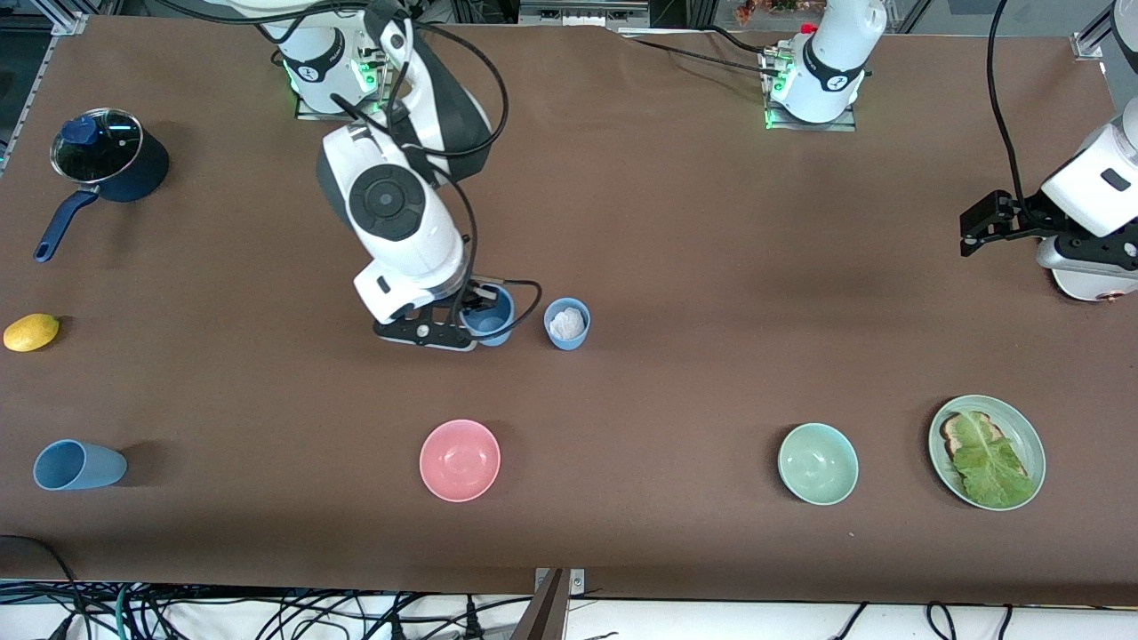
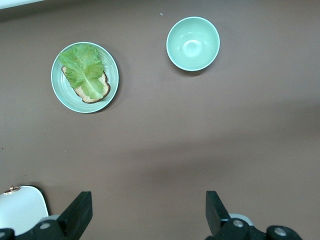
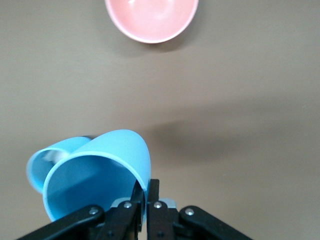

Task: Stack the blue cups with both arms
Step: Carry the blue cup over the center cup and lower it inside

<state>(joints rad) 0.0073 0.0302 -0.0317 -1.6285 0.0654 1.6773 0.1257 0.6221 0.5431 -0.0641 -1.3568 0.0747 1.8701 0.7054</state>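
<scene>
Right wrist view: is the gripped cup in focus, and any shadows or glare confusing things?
Right wrist view: the gripped blue cup looks soft-edged, a broad shadow beside it. Front view: even lighting, slight glare on the saucepan lid. Left wrist view: sharp, faint shadow bands.

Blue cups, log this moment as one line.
right gripper: shut on blue cup rim | second cup: beside it | left gripper: open, waiting

I see my right gripper (image 1: 480,313) pinching a cup (image 1: 490,317) by its rim, just beside a second cup (image 1: 567,324) with something crumpled in it. Nearer the camera sit two bowls (image 1: 460,460) (image 1: 818,463), with a plate (image 1: 1022,427) at the left arm's end. A third cup (image 1: 78,465) lies toppled at the right arm's end. My left gripper (image 2: 147,212) waits above the table near the plate.
</scene>
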